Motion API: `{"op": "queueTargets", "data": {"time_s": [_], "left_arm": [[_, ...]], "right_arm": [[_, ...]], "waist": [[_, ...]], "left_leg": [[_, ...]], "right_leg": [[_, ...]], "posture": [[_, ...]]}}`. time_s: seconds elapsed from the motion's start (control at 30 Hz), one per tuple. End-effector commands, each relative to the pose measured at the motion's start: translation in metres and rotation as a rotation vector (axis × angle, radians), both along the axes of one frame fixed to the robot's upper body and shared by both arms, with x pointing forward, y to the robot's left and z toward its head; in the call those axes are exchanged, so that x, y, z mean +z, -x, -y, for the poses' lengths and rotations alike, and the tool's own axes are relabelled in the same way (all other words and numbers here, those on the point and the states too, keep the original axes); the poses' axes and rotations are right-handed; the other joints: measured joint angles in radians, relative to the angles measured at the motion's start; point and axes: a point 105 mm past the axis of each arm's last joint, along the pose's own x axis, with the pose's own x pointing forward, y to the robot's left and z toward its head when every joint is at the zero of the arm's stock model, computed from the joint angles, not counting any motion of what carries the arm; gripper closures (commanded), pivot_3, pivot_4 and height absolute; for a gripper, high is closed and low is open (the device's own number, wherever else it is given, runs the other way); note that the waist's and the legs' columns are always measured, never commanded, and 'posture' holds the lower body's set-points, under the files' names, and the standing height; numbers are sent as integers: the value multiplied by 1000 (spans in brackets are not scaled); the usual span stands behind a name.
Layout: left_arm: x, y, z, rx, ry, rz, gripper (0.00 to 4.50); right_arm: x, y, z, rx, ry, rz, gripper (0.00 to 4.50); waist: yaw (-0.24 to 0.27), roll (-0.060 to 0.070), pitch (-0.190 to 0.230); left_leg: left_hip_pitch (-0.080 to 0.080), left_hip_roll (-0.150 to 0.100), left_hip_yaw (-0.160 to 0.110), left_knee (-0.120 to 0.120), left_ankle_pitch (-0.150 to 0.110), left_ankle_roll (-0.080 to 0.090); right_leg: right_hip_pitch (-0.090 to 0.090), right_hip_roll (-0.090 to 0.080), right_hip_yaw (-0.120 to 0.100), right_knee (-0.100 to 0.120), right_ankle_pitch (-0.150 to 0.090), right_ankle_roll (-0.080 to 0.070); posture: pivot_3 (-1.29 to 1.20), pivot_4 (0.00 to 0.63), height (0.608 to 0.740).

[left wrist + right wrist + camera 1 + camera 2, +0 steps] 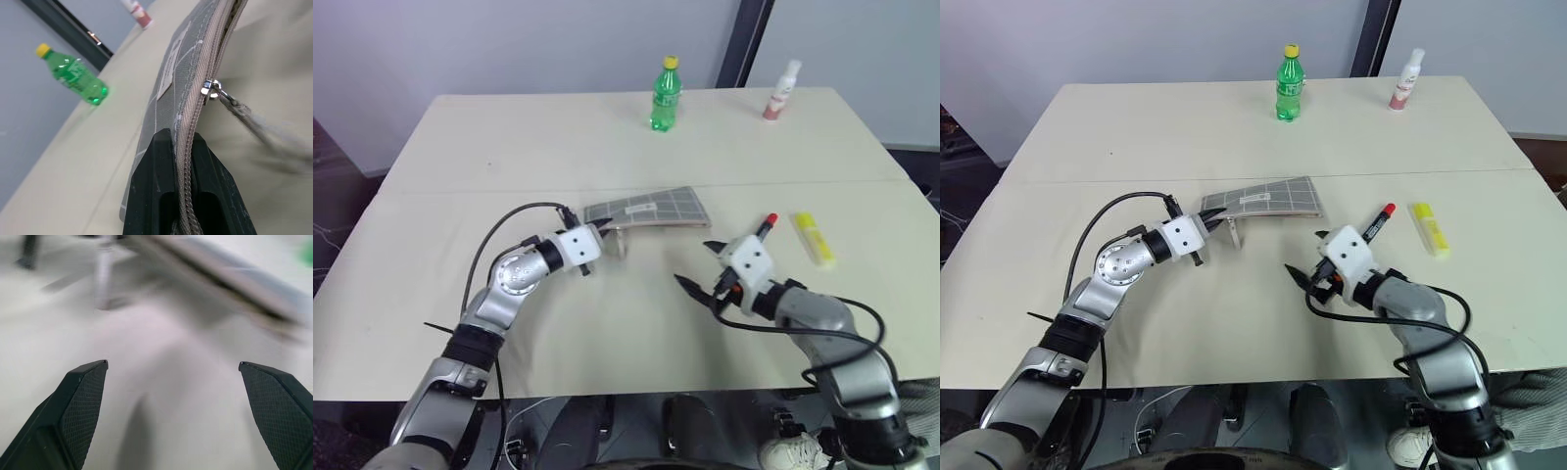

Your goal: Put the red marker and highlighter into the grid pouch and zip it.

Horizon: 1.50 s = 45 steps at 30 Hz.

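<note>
Pouch [646, 209] at table [509, 147] centre, its left zipper edge lifted and clamped in the left gripper [597, 238]. Right gripper [698, 264], fingers spread and empty, near right; marker [766, 226] and highlighter [812, 238] beyond it.

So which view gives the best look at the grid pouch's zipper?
The left wrist view: the zipper runs up between the left gripper's shut fingers, its metal slider and pull plain. Both eye views show the grid pouch whole, one end lifted, zipper too small. The right wrist view shows it blurred.
</note>
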Motion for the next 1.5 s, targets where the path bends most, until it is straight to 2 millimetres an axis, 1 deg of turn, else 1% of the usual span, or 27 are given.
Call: {"op": "queueTargets", "data": {"time_s": [0.03, 0.07, 0.13, 0.27, 0.47, 0.6, 0.7, 0.8, 0.83, 0.87, 0.9, 1.0, 1.03, 1.07, 1.13, 1.17, 1.23, 1.3, 1.33, 1.37, 1.43, 1.5], "left_arm": [[10, -6, -8, 33, 12, 39, 4500], [9, -6, -8, 31, 11, 36, 4500], [7, -6, -6, 24, 7, 33, 4500], [6, -5, 1, 5, 6, 33, 4500], [4, -4, 4, -4, 3, 26, 4500], [5, -4, 4, -3, 3, 29, 4500], [5, -2, 5, -8, 1, 31, 4500], [6, -1, 7, -9, 5, 32, 4500], [6, -1, 7, -10, 6, 33, 4500], [6, -1, 8, -11, 7, 33, 4500], [6, 0, 9, -12, 7, 33, 4500], [6, 0, 11, -19, 3, 34, 4500], [6, 0, 11, -19, 6, 33, 4500], [6, 1, 11, -24, 8, 27, 4500], [4, 2, 12, -34, 1, 19, 4500], [4, 2, 13, -38, 0, 17, 4500], [5, 1, 13, -39, 12, 5, 4500], [5, 0, 13, -45, 11, -1, 4500], [5, 0, 13, -49, 5, 0, 4500], [5, -1, 13, -51, 3, 0, 4500], [6, -3, 13, -53, 2, -2, 4500], [6, -4, 14, -55, 3, -2, 4500]], "right_arm": [[17, 1, 31, -254, 1, 110, 66], [12, -1, 40, -340, -15, 93, 66], [3, -4, 51, -457, -58, 49, 66], [1, -19, 63, -606, -138, 27, 66], [-10, -48, 63, -686, -200, -45, 66], [-27, -54, 63, -705, -163, -102, 66], [-36, -58, 66, -748, -189, -136, 66], [-39, -62, 62, -749, -236, -158, 812], [-38, -63, 62, -751, -238, -155, 1278], [-38, -64, 63, -755, -237, -149, 1876], [-37, -65, 64, -756, -236, -144, 2336], [-31, -65, 72, -767, -237, -120, 3903], [-29, -65, 75, -766, -231, -107, 4099], [-16, -67, 75, -722, -229, -46, 4094], [16, -66, 69, -568, -209, 103, 4094], [30, -63, 62, -473, -202, 162, 4094], [44, -48, 40, -225, -146, 223, 4094], [47, -24, 23, 16, -17, 264, 4094], [49, -11, 17, 109, -5, 273, 4094], [50, -1, 15, 164, 3, 281, 4094], [45, 14, 12, 265, 104, 296, 4094], [31, 21, 14, 331, 241, 281, 4094]], "waist": [[0, 0, 0], [0, 0, 0], [0, 0, 0], [-1, 0, 0], [0, 0, 0], [0, 0, 0], [-2, 0, 0], [-3, 0, 0], [-3, 0, 0], [-2, 1, 0], [-1, 1, 0], [1, 1, 0], [1, 1, 0], [0, 1, 0], [0, 2, 0], [-1, 2, 0], [-2, 2, 1], [-1, 2, 1], [-2, 1, 1], [-1, 1, 1], [-1, 1, 1], [-1, 1, 1]], "left_leg": [[0, 0, 0, 0, 0, 0], [0, 0, 0, 0, 0, 0], [0, 0, 0, 0, 0, 0], [0, 0, 0, 0, 0, -1], [0, 0, 0, -1, 1, -1], [0, -1, 0, -1, 1, -1], [0, -1, 0, -1, 1, -1], [0, 0, 0, -1, 1, -2], [0, 0, 0, -1, 2, -2], [0, 0, 0, -1, 2, -2], [0, 0, 0, -1, 2, -2], [0, 0, 0, -1, 2, -2], [0, -1, 0, -1, 2, -2], [0, -1, 0, -1, 2, -2], [0, -1, 0, -1, 2, -2], [0, -1, 1, -1, 2, -2], [0, -1, 1, -1, 2, -2], [0, 0, 0, -1, 2, -2], [0, 0, 0, -1, 2, -2], [0, 1, -1, -1, 2, -2], [0, 1, -1, 0, 2, -2], [0, 1, -1, 1, 2, -2]], "right_leg": [[0, 0, 0, 0, 0, 0], [0, 0, 0, 0, 0, 0], [0, 0, 0, 0, 0, -1], [-1, 0, 0, 0, 0, -1], [-1, 0, 1, 0, 1, -1], [-1, 0, 1, 0, 1, -1], [-1, 0, 1, 0, 1, -1], [-1, 1, 1, 0, 2, -2], [-1, 2, 1, 0, 2, -3], [-1, 2, 1, 0, 2, -3], [-1, 2, 1, 0, 2, -3], [-1, 1, 1, 0, 2, -3], [-1, 1, 1, 0, 2, -3], [-1, 1, 1, 0, 2, -3], [-1, 1, 1, 0, 2, -3], [-1, 1, 0, 0, 2, -3], [-1, 1, 0, 0, 2, -2], [-1, 2, 0, 0, 2, -2], [0, 2, 0, 0, 2, -2], [0, 2, 0, -1, 2, -2], [1, 2, 0, -1, 2, -2], [2, 2, 0, -2, 2, -2]], "posture": [[0, 150, 740], [0, 150, 740], [0, 150, 740], [0, 150, 740], [0, 150, 740], [0, 150, 740], [0, 150, 740], [0, 150, 740], [0, 150, 740], [0, 150, 740], [0, 150, 740], [0, 150, 740], [0, 150, 740], [0, 150, 740], [0, 150, 740], [0, 150, 740], [0, 150, 740], [0, 150, 740], [0, 150, 740], [0, 150, 740], [0, 150, 740], [0, 150, 740]]}}
